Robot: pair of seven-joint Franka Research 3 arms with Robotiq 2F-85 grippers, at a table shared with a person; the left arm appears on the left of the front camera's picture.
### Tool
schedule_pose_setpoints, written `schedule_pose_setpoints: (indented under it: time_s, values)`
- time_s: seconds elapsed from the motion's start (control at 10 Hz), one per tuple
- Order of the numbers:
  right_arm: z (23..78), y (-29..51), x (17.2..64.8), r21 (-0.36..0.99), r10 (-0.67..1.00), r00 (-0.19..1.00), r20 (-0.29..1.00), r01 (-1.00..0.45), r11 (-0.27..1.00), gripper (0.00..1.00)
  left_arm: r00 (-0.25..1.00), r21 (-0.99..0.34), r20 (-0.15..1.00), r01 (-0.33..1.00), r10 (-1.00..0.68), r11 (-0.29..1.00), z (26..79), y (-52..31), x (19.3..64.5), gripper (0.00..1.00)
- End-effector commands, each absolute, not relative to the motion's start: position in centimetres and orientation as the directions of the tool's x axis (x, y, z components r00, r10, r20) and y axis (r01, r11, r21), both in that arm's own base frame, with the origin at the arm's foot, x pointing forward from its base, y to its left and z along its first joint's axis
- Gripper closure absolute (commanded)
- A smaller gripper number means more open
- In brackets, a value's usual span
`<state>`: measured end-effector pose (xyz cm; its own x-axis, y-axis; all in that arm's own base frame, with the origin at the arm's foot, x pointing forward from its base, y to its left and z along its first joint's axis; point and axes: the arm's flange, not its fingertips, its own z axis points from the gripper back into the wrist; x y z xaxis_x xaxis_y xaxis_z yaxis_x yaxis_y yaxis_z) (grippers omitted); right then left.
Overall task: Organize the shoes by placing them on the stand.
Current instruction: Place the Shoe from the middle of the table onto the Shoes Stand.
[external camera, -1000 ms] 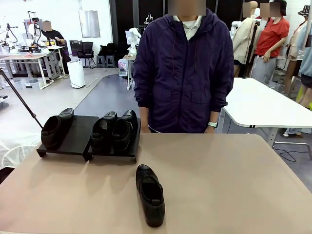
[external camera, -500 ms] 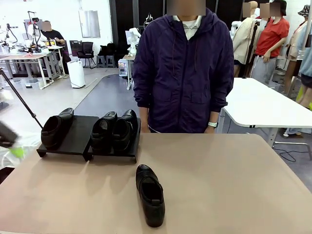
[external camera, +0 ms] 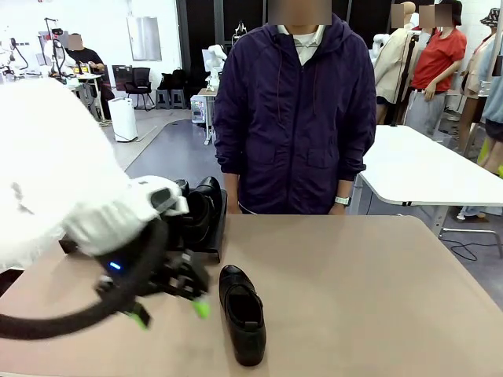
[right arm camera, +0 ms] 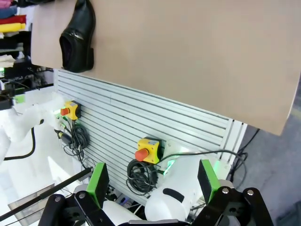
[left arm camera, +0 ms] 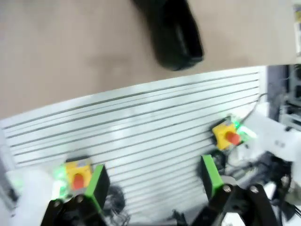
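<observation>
One glossy black shoe (external camera: pixel 242 312) lies loose on the tan table, toe toward the far edge. My left gripper (external camera: pixel 170 313) hovers open just left of it, green pads spread, holding nothing. Behind it, the black stand (external camera: pixel 214 250) carries two shoes (external camera: pixel 204 206) side by side on its right platform; my white left arm hides the stand's left part. In the left wrist view the shoe (left arm camera: pixel 172 33) sits at the top, well beyond the open left gripper (left arm camera: pixel 154 181). The right wrist view shows the shoe (right arm camera: pixel 77 35) near the table edge, far from the open right gripper (right arm camera: pixel 152 181).
A person in a dark purple jacket (external camera: pixel 297 118) stands at the far side of the table, hands out of sight. The tan table (external camera: pixel 369 290) is bare to the right of the loose shoe. Below the table edge a slatted panel (right arm camera: pixel 155 117) carries emergency-stop buttons.
My left arm has swung in from the left edge and now covers the stand's left platform, its gripper beside the loose shoe. The shoes have not moved.
</observation>
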<state>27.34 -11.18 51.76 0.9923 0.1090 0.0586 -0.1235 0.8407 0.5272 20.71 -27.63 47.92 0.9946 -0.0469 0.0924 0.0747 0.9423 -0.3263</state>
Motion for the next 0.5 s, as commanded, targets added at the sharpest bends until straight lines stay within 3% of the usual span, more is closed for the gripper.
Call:
schedule_pose_setpoints:
  time_s: [0.0,0.1,0.2,0.4]
  values:
    - [52.1,-11.3,27.5,0.531,0.109,0.992,0.056,-0.122,0.838,0.00,0.991,-0.385,0.125,0.014,0.037,0.923,45.1,-31.5,21.2,0.00]
    - [52.1,-11.3,27.5,0.531,0.109,0.992,0.056,-0.122,0.838,0.00,0.968,-0.340,0.245,0.026,0.062,0.940,44.0,-32.5,21.8,0.00]
    - [52.1,-11.3,27.5,0.531,0.109,0.992,0.056,-0.122,0.838,0.00,0.994,-0.348,0.106,0.057,-0.021,0.936,46.4,-30.3,20.1,0.00]
    - [52.1,-11.3,27.5,0.531,0.109,0.992,0.056,-0.122,0.838,0.00,0.994,-0.348,0.106,0.057,-0.021,0.936,46.4,-30.3,20.1,0.00]
